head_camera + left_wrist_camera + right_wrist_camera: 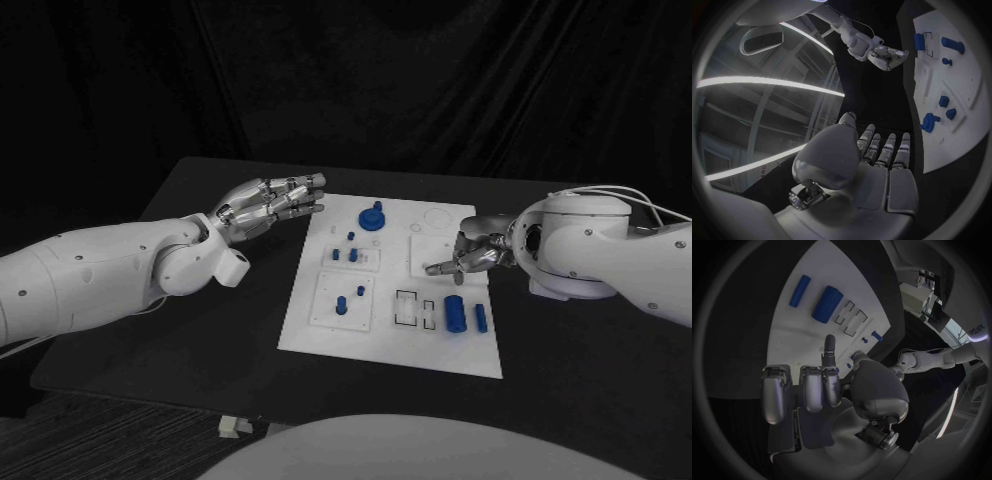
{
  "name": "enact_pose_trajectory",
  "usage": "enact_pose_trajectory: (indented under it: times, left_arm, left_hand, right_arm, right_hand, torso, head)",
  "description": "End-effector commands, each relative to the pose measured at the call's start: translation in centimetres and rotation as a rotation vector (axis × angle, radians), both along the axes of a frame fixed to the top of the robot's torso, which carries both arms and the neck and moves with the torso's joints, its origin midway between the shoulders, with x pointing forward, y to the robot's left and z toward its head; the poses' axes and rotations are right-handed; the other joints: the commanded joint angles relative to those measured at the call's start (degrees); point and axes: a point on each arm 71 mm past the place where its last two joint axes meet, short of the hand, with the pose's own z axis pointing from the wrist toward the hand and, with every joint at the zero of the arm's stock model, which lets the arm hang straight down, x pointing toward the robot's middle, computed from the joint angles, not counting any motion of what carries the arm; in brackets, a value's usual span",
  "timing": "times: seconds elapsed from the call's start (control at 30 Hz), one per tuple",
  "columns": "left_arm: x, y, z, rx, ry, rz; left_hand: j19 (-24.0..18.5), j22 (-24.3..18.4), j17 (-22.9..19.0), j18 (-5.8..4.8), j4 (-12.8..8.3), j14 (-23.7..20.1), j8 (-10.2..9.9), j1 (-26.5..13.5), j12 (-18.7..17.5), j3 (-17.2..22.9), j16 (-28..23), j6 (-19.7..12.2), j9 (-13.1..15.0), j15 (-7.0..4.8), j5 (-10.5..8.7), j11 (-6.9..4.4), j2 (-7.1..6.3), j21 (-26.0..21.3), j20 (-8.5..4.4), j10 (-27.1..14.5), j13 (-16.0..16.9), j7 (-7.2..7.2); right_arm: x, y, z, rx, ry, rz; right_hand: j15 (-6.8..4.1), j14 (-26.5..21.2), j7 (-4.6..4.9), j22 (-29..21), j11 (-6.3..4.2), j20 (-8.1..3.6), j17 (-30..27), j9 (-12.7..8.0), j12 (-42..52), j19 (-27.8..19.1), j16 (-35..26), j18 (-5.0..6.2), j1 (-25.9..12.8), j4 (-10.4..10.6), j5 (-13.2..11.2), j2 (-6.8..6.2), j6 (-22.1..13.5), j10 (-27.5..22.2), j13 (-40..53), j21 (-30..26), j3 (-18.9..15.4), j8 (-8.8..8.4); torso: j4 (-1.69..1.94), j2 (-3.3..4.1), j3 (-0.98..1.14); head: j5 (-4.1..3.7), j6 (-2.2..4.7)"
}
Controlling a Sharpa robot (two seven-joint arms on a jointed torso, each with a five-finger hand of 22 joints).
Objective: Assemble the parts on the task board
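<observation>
Task board (325, 325) on black table (173, 350)

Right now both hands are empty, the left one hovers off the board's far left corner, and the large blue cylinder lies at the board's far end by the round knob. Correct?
Not quite. The large blue cylinder lies at the near right of the task board, beside a thinner blue bar; the head view shows it. The round knob sits far. The left hand and right hand hold nothing.

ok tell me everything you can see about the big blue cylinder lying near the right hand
The big blue cylinder is a plain, smooth, matte piece, plastic by the look of it. It lies flat on its side on the white board, towards the corner nearest the robot's right arm, its length running front to back. A thinner blue rod lies parallel beside it, apart from it. Nothing touches it but the board; the right hand is further back.
</observation>
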Motion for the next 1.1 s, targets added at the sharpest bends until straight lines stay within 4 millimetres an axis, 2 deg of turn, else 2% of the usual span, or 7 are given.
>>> enact_pose_trajectory:
  times: [0.03, 0.2, 0.33, 0.5, 0.7, 0.83, 1.1]
  left_arm:
    - [-0.1, 0.0, 0.1, -0.018, -0.007, -0.003]
    - [-0.2, 0.0, 0.2, -0.021, -0.022, 0.011]
    - [-0.2, -0.3, 0.5, -0.025, -0.047, 0.030]
    - [-0.2, -0.9, 0.9, -0.036, -0.080, 0.042]
    - [-0.2, -1.6, 1.2, -0.055, -0.098, 0.032]
    - [-0.2, -1.7, 1.2, -0.059, -0.094, 0.023]
    - [-0.2, -1.6, 1.2, -0.061, -0.091, 0.019]
  left_hand:
    - [0.39, -0.58, 0.83, -1.86, -0.60, 0.43, 0.88, 0.55, 1.40, 1.80, 0.85, 0.83, 0.35, 0.15, 1.03, 0.55, 0.17, 0.55, 0.00, 0.29, 0.14, -0.16]
    - [0.65, -0.35, 0.76, -1.95, -0.80, 0.23, 0.99, 0.82, 1.99, 1.72, 0.96, 1.26, 0.39, 0.28, 1.09, 0.89, -0.43, 0.65, 0.02, 0.62, 0.20, 0.06]
    - [0.57, -0.74, 0.63, -2.01, -0.68, -0.33, 1.11, 0.92, 2.70, 1.43, 0.85, 1.80, 0.43, 0.16, 1.13, 0.93, -1.11, 0.59, -0.07, 1.05, 0.27, 0.06]
    - [-1.09, -3.18, -0.07, -1.56, 0.61, -4.68, 0.88, 1.07, 2.69, 0.80, -1.49, 1.11, 0.28, -1.12, 0.98, 0.41, -1.91, -0.24, -0.68, 1.10, 0.16, -0.71]
    - [-3.09, -6.23, -0.62, -0.86, 1.26, -7.75, 0.50, 1.60, 1.02, 0.61, -3.57, -0.57, 0.11, -2.84, 1.00, -0.60, -1.97, -1.01, -1.54, 0.27, -0.03, -1.58]
    - [-3.14, -6.17, -0.60, -0.81, 1.26, -7.75, 0.43, 1.71, 0.81, 0.66, -3.52, -0.91, 0.06, -2.73, 1.03, -0.35, -1.87, -1.00, -1.41, 0.13, -0.06, -1.56]
    - [-2.76, -5.35, -0.40, -0.64, 1.26, -7.10, 0.53, 1.94, 1.06, 0.74, -2.81, -0.47, 0.13, -1.91, 1.09, -0.04, -1.69, -0.73, -0.65, 0.20, 0.00, -1.25]
  right_arm:
    - [0.1, -0.7, 0.1, -0.149, 0.022, -0.014]
    - [0.3, -1.1, 1.1, -0.148, 0.039, -0.025]
    - [0.5, -1.4, 2.0, -0.139, 0.050, -0.036]
    - [1.0, -1.3, 2.6, -0.125, 0.038, -0.049]
    - [1.5, -0.7, 2.4, -0.109, 0.080, -0.061]
    - [1.6, -0.4, 2.0, -0.107, 0.101, -0.060]
    - [1.6, -0.2, 0.7, -0.116, 0.118, -0.063]
  right_hand:
    - [0.25, 5.75, 0.58, 15.58, 0.26, 0.24, 11.61, -1.21, 0.95, 6.02, 0.80, -0.29, -1.50, -0.15, -1.48, -0.34, 0.56, 5.87, 15.89, 0.31, -1.39, -1.66]
    - [0.68, 5.51, 1.60, 15.28, 1.15, 0.67, 10.31, -4.07, 0.95, 5.62, 0.13, -0.06, -0.85, -0.23, -1.77, -0.01, -0.42, 5.87, 15.89, -0.58, -1.40, -5.38]
    - [0.72, 5.47, 1.83, 15.22, 1.38, 0.78, 10.10, -5.03, 0.95, 5.53, 0.03, -0.01, -0.32, -0.36, -1.05, 0.15, -0.46, 5.87, 15.89, -0.75, -1.34, -6.50]
    - [-0.27, 4.76, 0.54, 14.85, 0.19, 0.07, 6.06, -5.68, 0.95, 5.02, -2.16, 0.28, 3.23, -2.20, 9.05, -0.94, 3.81, 5.87, 15.89, -1.80, -0.69, -6.38]
    - [-0.49, 4.61, 0.31, 14.23, -0.08, -0.14, 5.10, -5.74, 0.95, 4.18, -2.66, 0.75, 3.47, -2.31, 9.39, -1.02, 4.38, 5.87, 15.89, -3.61, -0.64, -6.42]
    - [-0.51, 4.53, 0.34, 14.13, -0.14, -0.21, 4.62, -5.97, 0.95, 4.04, -2.92, 0.82, 3.20, -2.11, 9.08, -0.98, 3.95, 5.87, 15.89, -3.91, -0.73, -6.87]
    - [-0.56, 4.67, 0.38, 14.19, -0.11, -0.28, 5.20, -6.19, 0.95, 4.11, -2.58, 0.77, 2.81, -1.87, 8.24, -0.98, 3.88, 5.87, 15.89, -3.74, -0.92, -7.25]
  torso:
    - [0.01, 0.05, 0.01]
    - [-0.07, 0.08, 0.01]
    - [-0.05, 0.06, 0.05]
    - [-0.08, 0.01, 0.05]
    - [0.59, 0.10, -0.01]
    - [0.32, -0.10, -0.07]
    - [0.32, 0.01, -0.07]
  head:
    - [-0.14, 0.00]
    - [-0.36, 0.00]
    - [-0.85, 0.00]
    - [-1.60, 0.00]
    - [-2.65, 0.00]
    - [-2.46, 0.00]
    - [-2.49, 0.00]
